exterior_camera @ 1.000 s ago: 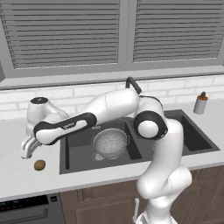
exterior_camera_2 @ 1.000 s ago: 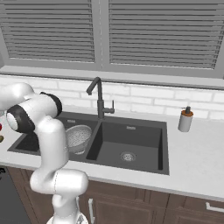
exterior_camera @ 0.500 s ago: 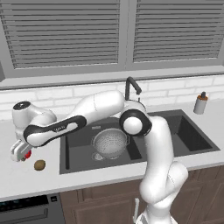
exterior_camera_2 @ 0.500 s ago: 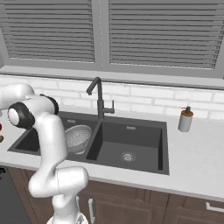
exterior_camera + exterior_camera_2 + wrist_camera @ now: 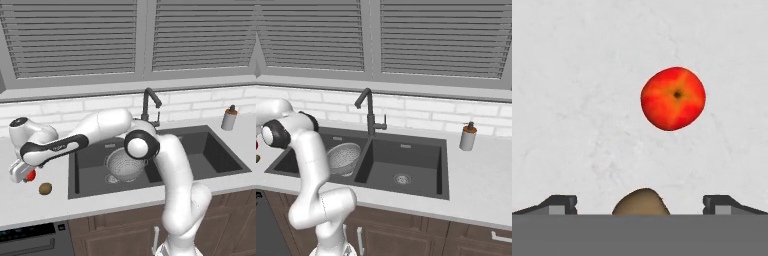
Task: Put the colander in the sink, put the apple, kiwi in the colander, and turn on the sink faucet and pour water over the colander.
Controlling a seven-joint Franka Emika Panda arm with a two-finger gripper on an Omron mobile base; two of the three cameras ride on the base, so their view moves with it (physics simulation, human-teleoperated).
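Hand view, looking straight down on the pale marbled counter (image 5: 577,100): the apple (image 5: 673,98) lies stem-end up, with the kiwi (image 5: 641,202) just below it at the frame's lower edge, the two fruits apart; the gripper (image 5: 641,202) hangs over them with its jaws wide apart and nothing between them except the kiwi's top seen from above. Left base view: the gripper (image 5: 21,172) sits low over the counter (image 5: 30,200) left of the sink (image 5: 165,145), the apple (image 5: 31,175) partly hidden behind it and the kiwi (image 5: 45,188) lying free just beside it, nearer the counter's front edge. The colander (image 5: 124,164) stands upright in the left basin, its mesh bowl holding no fruit. Right base view: the colander (image 5: 344,157) in the same basin, the drain (image 5: 402,178) of the other basin, the sink faucet (image 5: 369,111) behind the divider, and a soap bottle (image 5: 468,136) on the counter to the right. No legible writing appears on any object.
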